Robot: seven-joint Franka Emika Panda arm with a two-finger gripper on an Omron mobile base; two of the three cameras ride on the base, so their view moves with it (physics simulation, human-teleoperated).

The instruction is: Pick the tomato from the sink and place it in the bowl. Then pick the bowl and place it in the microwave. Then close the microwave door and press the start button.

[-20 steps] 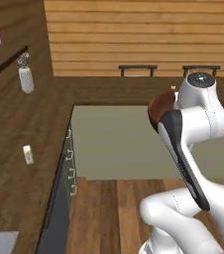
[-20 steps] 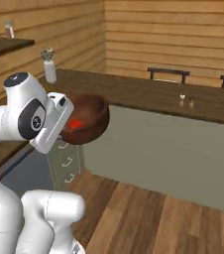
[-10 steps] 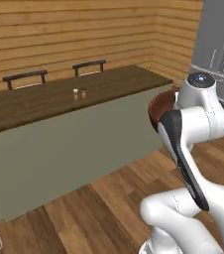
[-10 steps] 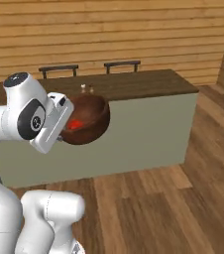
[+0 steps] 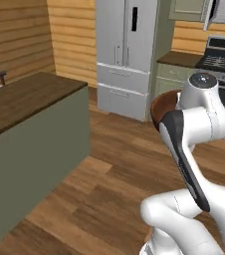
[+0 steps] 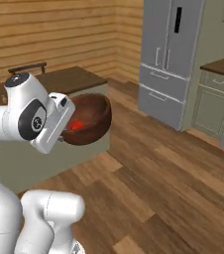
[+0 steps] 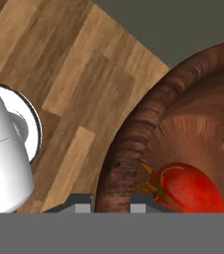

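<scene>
Item: gripper (image 7: 111,207), jaws narrow and pinched over the near rim of the bowl (image 6: 90,119), held aloft above the wood floor (image 6: 173,183). Contents: tomato (image 7: 191,187), low inside near that rim. Handling: keep bowl level while travelling; the range (image 5: 224,57) lies far right, microwave above it, I judge.

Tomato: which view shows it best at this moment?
The hand view: the tomato lies large and close inside the bowl, stem visible. The right base view gives a small red patch in the bowl. In the left base view the arm hides it.
</scene>
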